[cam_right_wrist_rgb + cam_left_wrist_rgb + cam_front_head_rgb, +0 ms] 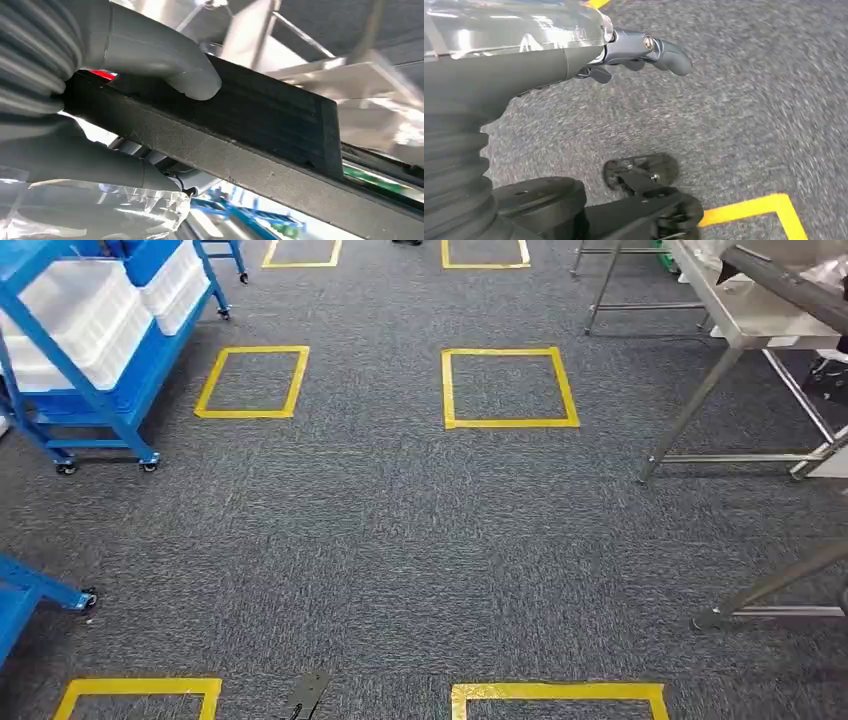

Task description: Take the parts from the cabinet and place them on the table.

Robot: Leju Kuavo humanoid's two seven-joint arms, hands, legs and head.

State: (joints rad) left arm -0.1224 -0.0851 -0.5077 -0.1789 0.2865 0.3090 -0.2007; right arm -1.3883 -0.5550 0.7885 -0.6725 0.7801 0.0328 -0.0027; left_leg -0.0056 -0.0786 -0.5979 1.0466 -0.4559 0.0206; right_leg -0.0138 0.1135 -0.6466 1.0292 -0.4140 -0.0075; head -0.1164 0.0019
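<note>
Head view: grey carpet floor (pixel 400 540) marked with yellow tape squares (pixel 510 388); blue wheeled rack (pixel 90 390) carrying white plastic bins (pixel 75 315) at upper left; stainless steel table (pixel 760 315) at upper right, with a long dark bar crossing its top edge, probably the carried part; risk judged here: the table's metal legs (pixel 690 415) stand in the approach path, and a long part held crosswise could strike them.

Left wrist view: left hand (pixel 634 52), grey with dark fingers, hangs over the carpet with fingers extended, only slightly bent, and nothing in them; yellow tape corner (pixel 769 207) lies on the floor; the frame is blurred.

Right wrist view: right hand (pixel 125 70) grasps a long flat black rectangular part (pixel 240 130), thumb (pixel 175 65) pressed on its broad face; the long axis runs away from the hand, the free squared end toward the steel frame (pixel 350 75); the grasp sits at one end, so the overhang could lever the part loose, a likely slip.
</note>
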